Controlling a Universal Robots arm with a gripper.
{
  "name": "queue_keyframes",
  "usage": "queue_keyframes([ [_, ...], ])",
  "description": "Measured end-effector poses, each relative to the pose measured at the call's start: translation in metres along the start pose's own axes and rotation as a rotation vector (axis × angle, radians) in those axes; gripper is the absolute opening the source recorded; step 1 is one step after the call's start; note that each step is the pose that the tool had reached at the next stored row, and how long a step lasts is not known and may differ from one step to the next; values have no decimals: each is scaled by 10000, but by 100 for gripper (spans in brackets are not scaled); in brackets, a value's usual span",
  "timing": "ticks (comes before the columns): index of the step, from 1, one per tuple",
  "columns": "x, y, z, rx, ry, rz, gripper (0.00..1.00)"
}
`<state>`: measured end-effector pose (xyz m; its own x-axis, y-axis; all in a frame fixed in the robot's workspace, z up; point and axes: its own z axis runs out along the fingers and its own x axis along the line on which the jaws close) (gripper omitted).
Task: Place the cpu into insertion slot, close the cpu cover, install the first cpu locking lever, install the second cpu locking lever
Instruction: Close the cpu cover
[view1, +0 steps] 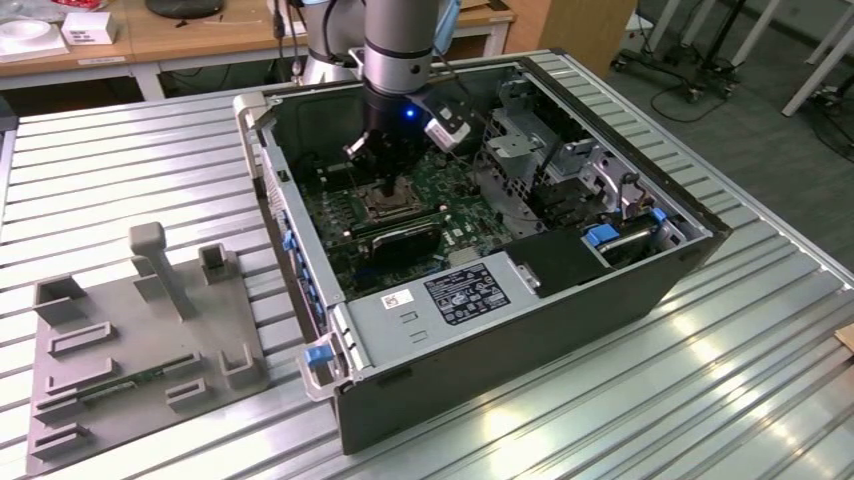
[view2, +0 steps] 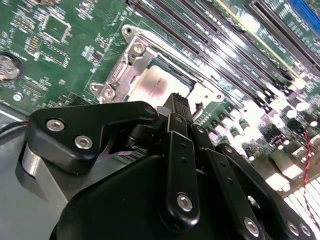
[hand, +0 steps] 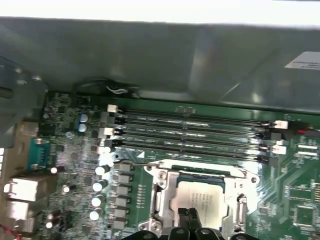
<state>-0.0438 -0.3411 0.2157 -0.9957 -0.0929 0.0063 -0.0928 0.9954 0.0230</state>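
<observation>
Now closed gripper (view2: 176, 101) hangs over seated cpu (hand: 202, 201)

- Nothing can be read in any view.
- The cpu (hand: 202, 202) carries faint dark print on its top in the first wrist view. It is too blurred to make out.
- A white label (hand: 305, 60) sits on the case wall (hand: 150, 55), across the long slots (hand: 190, 132) from the cpu. Its print is illegible.
- In the exterior view, a black label (view1: 467, 292) with white print lies on a metal box (view1: 400, 335), well apart from the cpu and nearer the camera. It is unreadable.
- A white sticker (view1: 398, 299) lies just beside the black label. Its marks are too small to tell.
</observation>
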Motion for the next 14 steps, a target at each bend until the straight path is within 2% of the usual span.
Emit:
queue_keyframes([
  [1, 2, 0, 2, 13, -137, -7, 11],
  [2, 3, 1, 3, 17, -200, -8, 11],
  [14, 15, 2, 5, 19, -203, -7, 11],
])
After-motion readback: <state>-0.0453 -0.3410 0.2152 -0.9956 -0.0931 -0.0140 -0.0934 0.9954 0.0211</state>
